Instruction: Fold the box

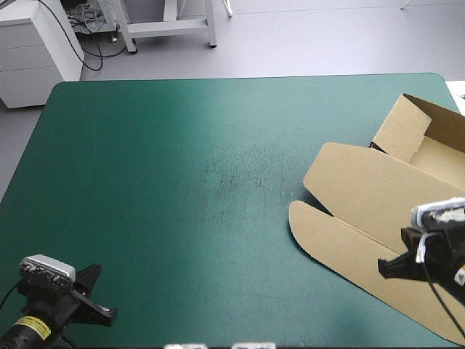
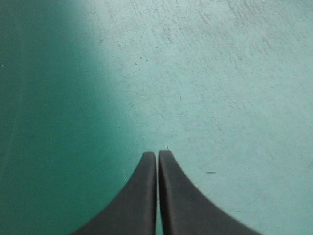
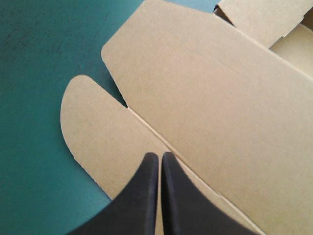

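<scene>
The brown box point(image 1: 370, 196) lies at the table's right side, its lid panels flat toward the middle and its tray walls raised at the far right. In the right wrist view the box point(image 3: 210, 93) fills most of the picture, a rounded flap nearest the table's middle. My right gripper point(image 1: 386, 266) hovers over the box's near flat panel, shut with nothing between its fingers point(image 3: 159, 159). My left gripper point(image 1: 107, 314) is at the table's near left corner, far from the box. It is shut point(image 2: 157, 155) over bare teal-green cover.
The teal-green cover point(image 1: 182, 182) stretches from the left edge to the box. The box reaches the table's right edge. A white cabinet point(image 1: 29, 51) stands beyond the far left corner.
</scene>
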Controlling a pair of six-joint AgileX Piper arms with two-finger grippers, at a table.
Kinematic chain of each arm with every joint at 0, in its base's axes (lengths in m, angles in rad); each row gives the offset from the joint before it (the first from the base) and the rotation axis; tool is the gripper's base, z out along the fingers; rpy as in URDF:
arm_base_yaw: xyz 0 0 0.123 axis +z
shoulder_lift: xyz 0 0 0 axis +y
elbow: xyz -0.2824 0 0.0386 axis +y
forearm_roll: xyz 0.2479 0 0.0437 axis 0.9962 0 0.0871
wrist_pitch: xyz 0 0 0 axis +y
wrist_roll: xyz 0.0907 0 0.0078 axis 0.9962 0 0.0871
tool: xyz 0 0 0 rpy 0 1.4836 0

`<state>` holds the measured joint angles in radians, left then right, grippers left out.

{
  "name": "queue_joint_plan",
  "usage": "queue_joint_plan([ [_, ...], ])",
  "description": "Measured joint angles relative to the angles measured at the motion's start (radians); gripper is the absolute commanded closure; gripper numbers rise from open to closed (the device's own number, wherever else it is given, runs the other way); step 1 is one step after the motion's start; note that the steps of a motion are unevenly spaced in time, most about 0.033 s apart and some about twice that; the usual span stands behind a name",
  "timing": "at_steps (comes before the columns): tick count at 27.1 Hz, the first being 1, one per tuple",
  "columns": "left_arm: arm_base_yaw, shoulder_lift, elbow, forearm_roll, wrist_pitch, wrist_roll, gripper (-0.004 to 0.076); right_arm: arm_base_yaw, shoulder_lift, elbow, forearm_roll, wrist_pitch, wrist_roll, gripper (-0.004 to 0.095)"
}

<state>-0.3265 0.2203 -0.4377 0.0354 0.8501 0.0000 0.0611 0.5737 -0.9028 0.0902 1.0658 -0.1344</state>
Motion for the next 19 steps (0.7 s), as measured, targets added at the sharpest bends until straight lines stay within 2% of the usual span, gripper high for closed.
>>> queue_joint_plan([
  [5,0.0,0.0,0.0,0.0,0.0,0.0,0.0732,0.0,-0.212,0.256,0.0,-0.075,-0.008,0.0907],
  [8,0.0,0.0,0.0,0.0,0.0,0.0,0.0732,0.0,-0.292,0.342,0.0,-0.09,-0.008,0.0907],
  [14,0.0,0.0,0.0,-0.016,0.0,0.0,0.0732,0.0,-0.392,0.412,0.0,-0.121,-0.011,0.0907],
  [19,0.0,0.0,0.0,-0.056,0.0,0.0,0.0732,0.0,-0.401,0.412,0.0,-0.127,-0.011,0.0907],
])
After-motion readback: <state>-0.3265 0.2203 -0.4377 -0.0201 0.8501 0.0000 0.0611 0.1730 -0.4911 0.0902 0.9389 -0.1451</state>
